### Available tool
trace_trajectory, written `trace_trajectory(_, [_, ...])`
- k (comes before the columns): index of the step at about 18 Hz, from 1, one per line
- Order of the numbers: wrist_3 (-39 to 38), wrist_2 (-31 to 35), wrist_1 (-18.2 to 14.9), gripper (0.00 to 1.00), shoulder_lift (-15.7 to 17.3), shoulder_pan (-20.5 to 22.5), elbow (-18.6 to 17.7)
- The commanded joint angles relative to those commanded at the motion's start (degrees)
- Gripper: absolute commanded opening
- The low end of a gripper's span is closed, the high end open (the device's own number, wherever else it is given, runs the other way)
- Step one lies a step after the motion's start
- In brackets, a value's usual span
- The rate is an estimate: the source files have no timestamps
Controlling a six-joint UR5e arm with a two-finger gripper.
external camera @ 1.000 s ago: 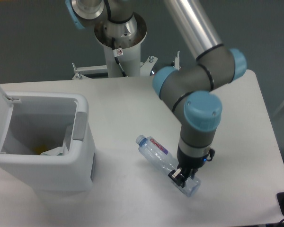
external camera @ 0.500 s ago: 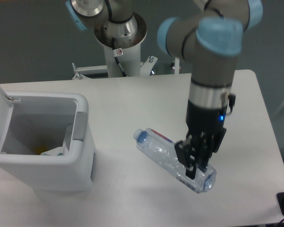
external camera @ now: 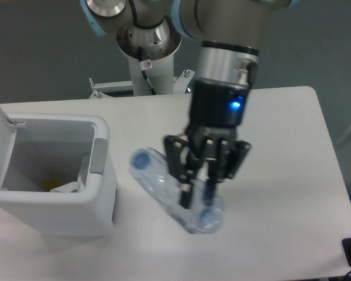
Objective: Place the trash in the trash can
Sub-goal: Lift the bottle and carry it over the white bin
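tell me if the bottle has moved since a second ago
Yes. The bottle, held in the gripper, has shifted left toward the trash can and appears lifted toward the camera.

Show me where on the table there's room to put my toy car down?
The right side of the table, past the gripper, is bare. So is the back strip between the trash can and the robot's base. It's crowded in the middle, where the gripper holds the bottle close to the can.

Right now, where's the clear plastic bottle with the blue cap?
The clear plastic bottle is gripped in the gripper mid-frame, blue cap pointing toward the white trash can at left.
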Motion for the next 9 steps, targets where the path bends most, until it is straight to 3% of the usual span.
trace_trajectory(3, [0.18,0.0,0.17,0.4,0.0,-4.84,-1.23])
trace_trajectory(9, [0.97,2.1,5.09,0.4,-0.09,-10.38,-5.62])
